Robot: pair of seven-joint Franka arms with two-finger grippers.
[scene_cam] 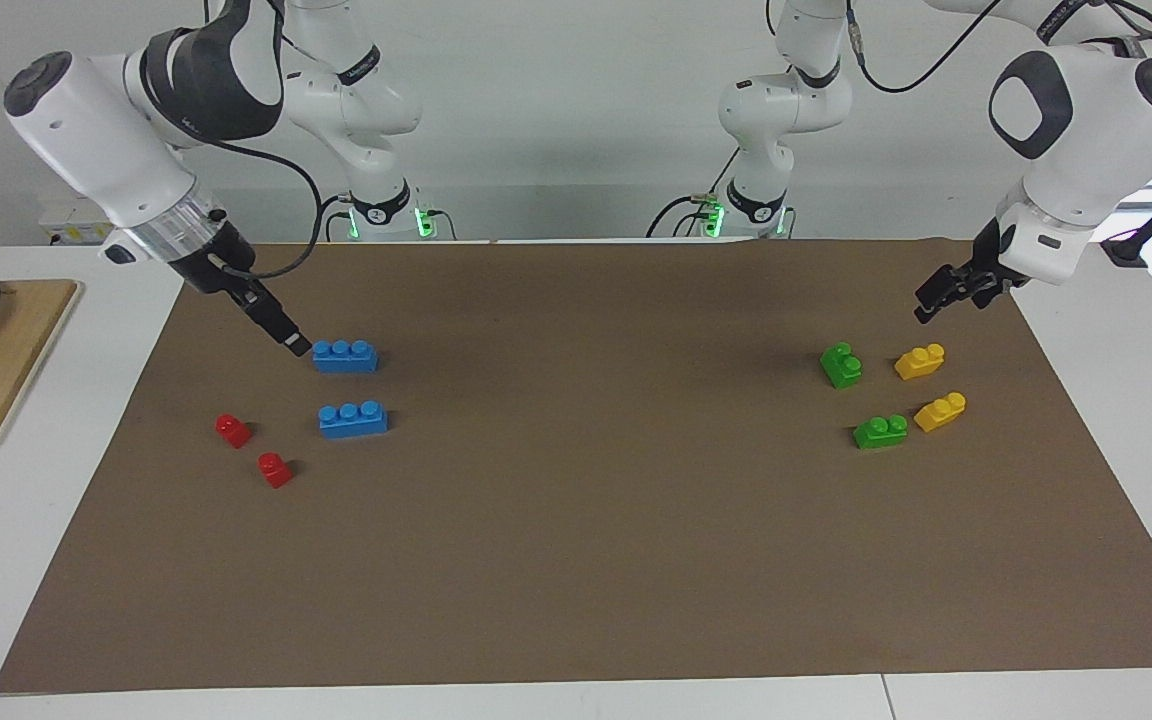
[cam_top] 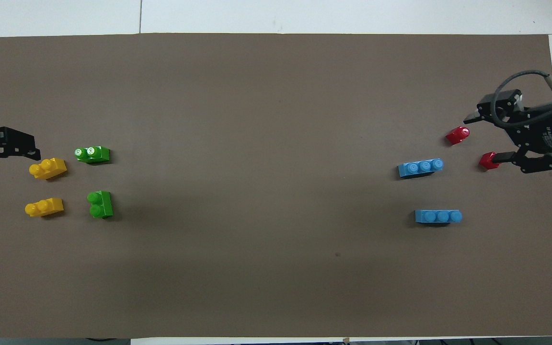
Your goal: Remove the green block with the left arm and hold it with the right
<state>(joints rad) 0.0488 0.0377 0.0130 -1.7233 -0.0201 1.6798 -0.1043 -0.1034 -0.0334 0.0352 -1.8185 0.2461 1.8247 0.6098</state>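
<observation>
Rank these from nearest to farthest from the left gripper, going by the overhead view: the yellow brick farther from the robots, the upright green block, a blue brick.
From the left gripper, raised at the left arm's end:
1. Yellow brick, just beside the gripper's tips in the overhead view.
2. Green block, nearer the robots and more toward the table's middle.
3. Blue brick, at the right arm's end.

Clock read from the robots' end, twelve pointing away; on the mat (cam_top: 276, 96), at nine, compact two-stud brick (cam_top: 99, 204); at its twelve, longer two-stud brick (cam_top: 92, 154); at nine of those, nearer outer brick (cam_top: 43, 207) and farther outer brick (cam_top: 47, 168); at three, nearer three-stud brick (cam_top: 438, 216); at its eleven, farther three-stud brick (cam_top: 420, 167); at that one's two and three, one-stud bricks (cam_top: 457, 135).
</observation>
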